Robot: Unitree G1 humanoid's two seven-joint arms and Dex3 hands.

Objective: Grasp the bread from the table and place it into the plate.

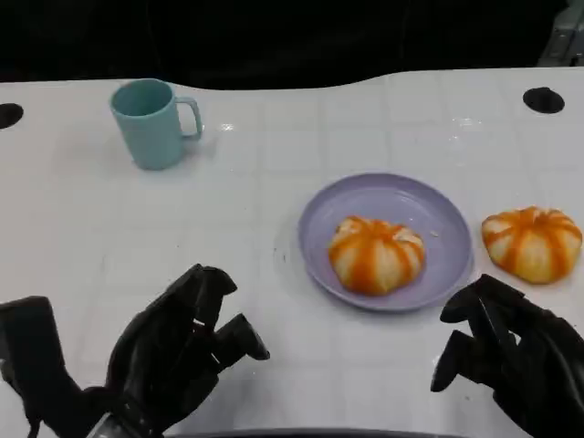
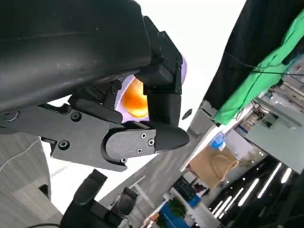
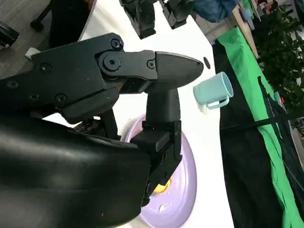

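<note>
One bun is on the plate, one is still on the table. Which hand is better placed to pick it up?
Probably the right hand: the loose bun lies just beyond it, right of the plate. The left hand would have to cross over the plate.

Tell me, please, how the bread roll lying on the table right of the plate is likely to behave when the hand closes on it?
The bread roll looks puffy and domed, so it is probably soft, light and easy to dent. Its flat underside on the table suggests it would slide, not roll. The glossy orange stripes may be slightly slick.
</note>
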